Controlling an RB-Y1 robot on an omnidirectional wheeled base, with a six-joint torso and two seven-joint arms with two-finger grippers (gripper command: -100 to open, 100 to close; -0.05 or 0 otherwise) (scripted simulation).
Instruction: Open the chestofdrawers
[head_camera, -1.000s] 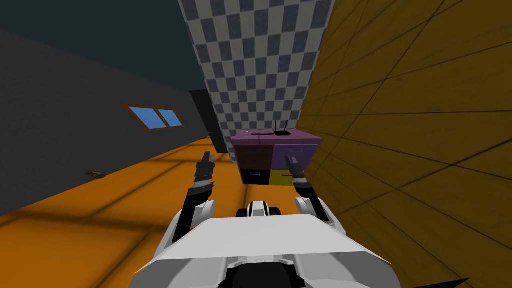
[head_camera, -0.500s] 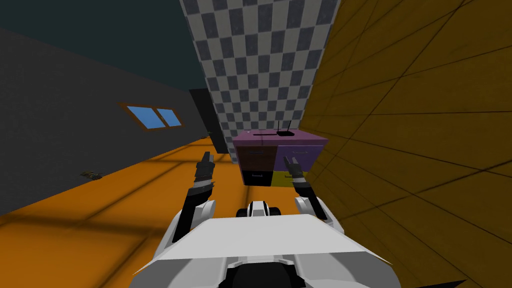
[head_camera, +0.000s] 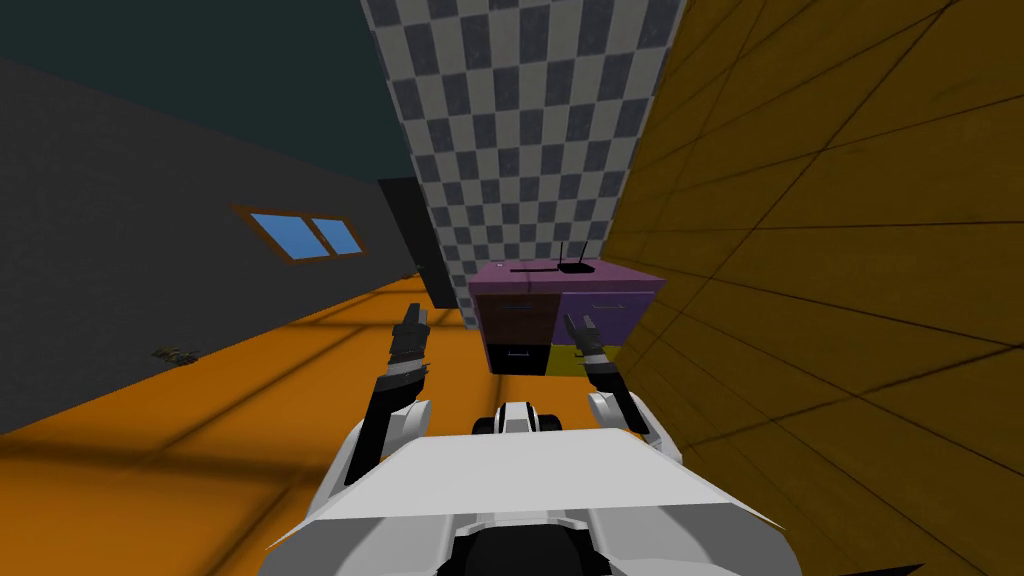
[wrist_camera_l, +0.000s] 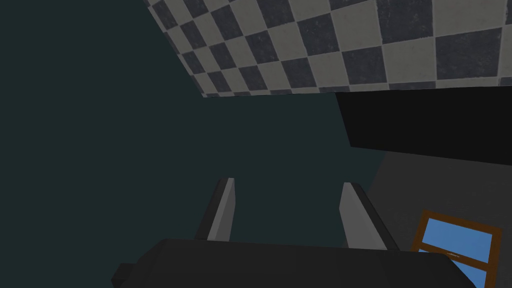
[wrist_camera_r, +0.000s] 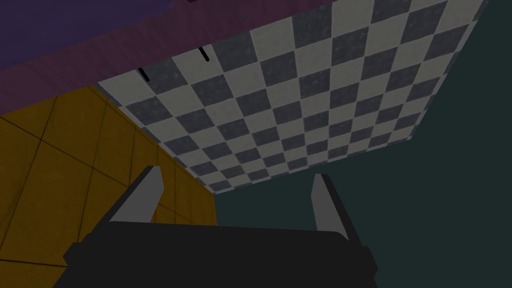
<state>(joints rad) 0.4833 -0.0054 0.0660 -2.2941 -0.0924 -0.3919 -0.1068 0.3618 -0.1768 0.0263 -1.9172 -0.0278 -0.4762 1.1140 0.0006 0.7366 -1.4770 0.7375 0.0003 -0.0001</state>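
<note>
The chest of drawers (head_camera: 560, 315) stands ahead against the checkered wall, beside the yellow-brown wall. It has a purple top and drawer fronts in brown, purple, black and yellow, all shut. Its purple top edge (wrist_camera_r: 100, 65) crosses the right wrist view. My right gripper (head_camera: 578, 327) is raised in front of the chest's lower right drawers, a short way off, and its fingers (wrist_camera_r: 145, 195) stand open and empty. To the left of the chest, over the orange floor, my left gripper (head_camera: 411, 316) is held up, also open with nothing between its fingers (wrist_camera_l: 222, 210).
A black router with two antennas (head_camera: 573, 263) sits on the chest's top. The yellow-brown wall (head_camera: 820, 280) runs close along my right side. Orange floor (head_camera: 230, 400) spreads to the left up to a dark wall with a blue window (head_camera: 305, 236). A small dark object (head_camera: 172, 354) lies by that wall.
The whole head view has shifted slightly; I have moved a little closer to the chest and turned, so it sits a bit further right. Both grippers stay open.
</note>
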